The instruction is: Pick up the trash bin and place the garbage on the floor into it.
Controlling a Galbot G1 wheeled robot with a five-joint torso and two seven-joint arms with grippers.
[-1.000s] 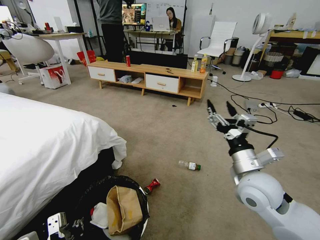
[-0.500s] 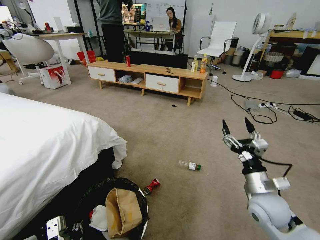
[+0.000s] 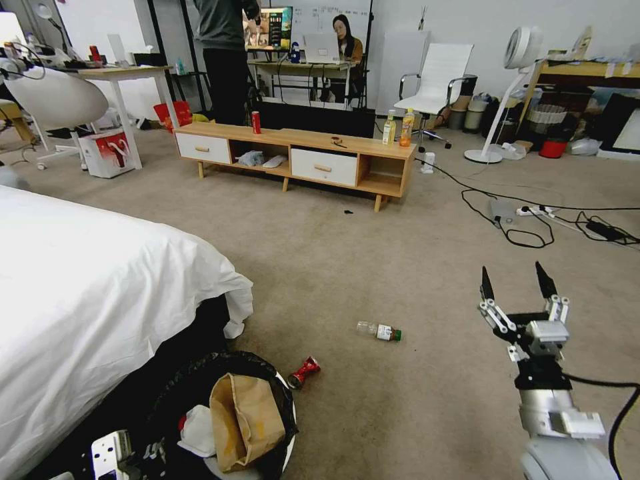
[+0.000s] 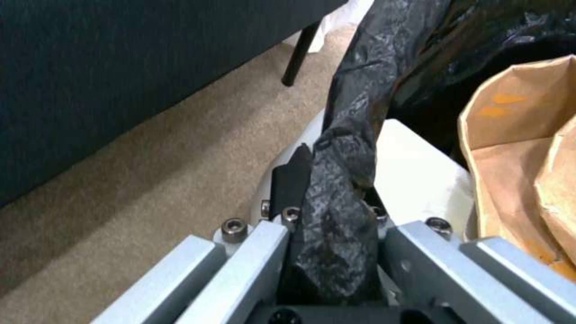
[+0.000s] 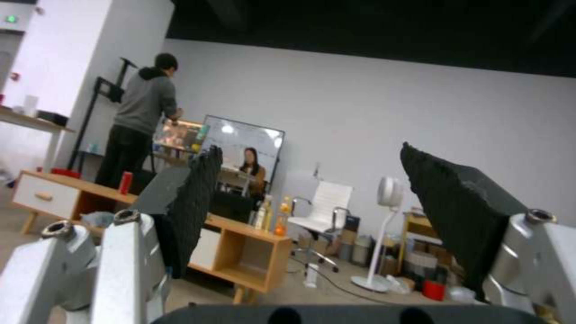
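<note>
The trash bin (image 3: 200, 373), white with a black bag over its rim, stands at the bed's corner in the head view. A tan paper bag (image 3: 248, 420) and white tissue (image 3: 199, 432) lie inside it. My left gripper (image 3: 127, 457) is shut on the bag-covered bin rim (image 4: 342, 180), as the left wrist view shows close up. On the carpet lie garbage pieces: a crushed red can (image 3: 303, 372) just beside the bin and a small clear green-capped bottle (image 3: 379, 331) farther out. My right gripper (image 3: 517, 283) is open and empty, held in the air to the right of the bottle, fingertips pointing away from me.
A white-sheeted bed (image 3: 87, 287) fills the left side. A low wooden cabinet (image 3: 293, 157) stands ahead with an upright red can (image 3: 256, 122) and two drink bottles (image 3: 398, 128). Cables (image 3: 533, 223) and a standing fan (image 3: 507, 93) lie to the right. Open carpet stretches between.
My right arm has drawn back toward me and to the right, with its gripper staying open. The bin, can and bottle have stayed in place.
</note>
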